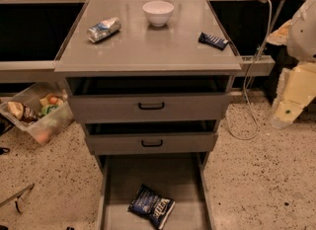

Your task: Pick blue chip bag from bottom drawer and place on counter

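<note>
The blue chip bag lies on the floor of the open bottom drawer, near its front, tilted, white lettering up. The counter is the grey top of the cabinet above. My gripper hangs at the end of the pale arm by the right edge. It is well to the right of the cabinet, above the floor and far from the bag. Nothing shows in it.
On the counter stand a white bowl, a crushed silver-blue can and a flat dark blue bar wrapper. Two upper drawers with black handles are partly pulled out. A clear bin of snacks sits on the floor at left. A white cable hangs at right.
</note>
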Motion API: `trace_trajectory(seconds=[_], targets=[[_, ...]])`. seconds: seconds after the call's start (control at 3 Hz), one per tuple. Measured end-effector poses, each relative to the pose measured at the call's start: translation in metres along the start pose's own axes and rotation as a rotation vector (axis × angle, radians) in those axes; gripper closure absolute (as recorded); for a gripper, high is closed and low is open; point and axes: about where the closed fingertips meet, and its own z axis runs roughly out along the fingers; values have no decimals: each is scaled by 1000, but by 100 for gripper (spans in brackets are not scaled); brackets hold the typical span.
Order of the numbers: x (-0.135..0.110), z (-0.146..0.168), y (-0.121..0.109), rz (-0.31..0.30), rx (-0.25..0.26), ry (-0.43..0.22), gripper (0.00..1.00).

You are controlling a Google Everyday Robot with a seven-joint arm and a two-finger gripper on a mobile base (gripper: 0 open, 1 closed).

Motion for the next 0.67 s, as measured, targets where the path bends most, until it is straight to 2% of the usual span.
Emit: trace_trajectory(seconds=[0.33, 0.67], targets=[[-2, 1, 0, 0, 7, -11, 0], [11, 42, 8, 46, -20, -50, 0]])
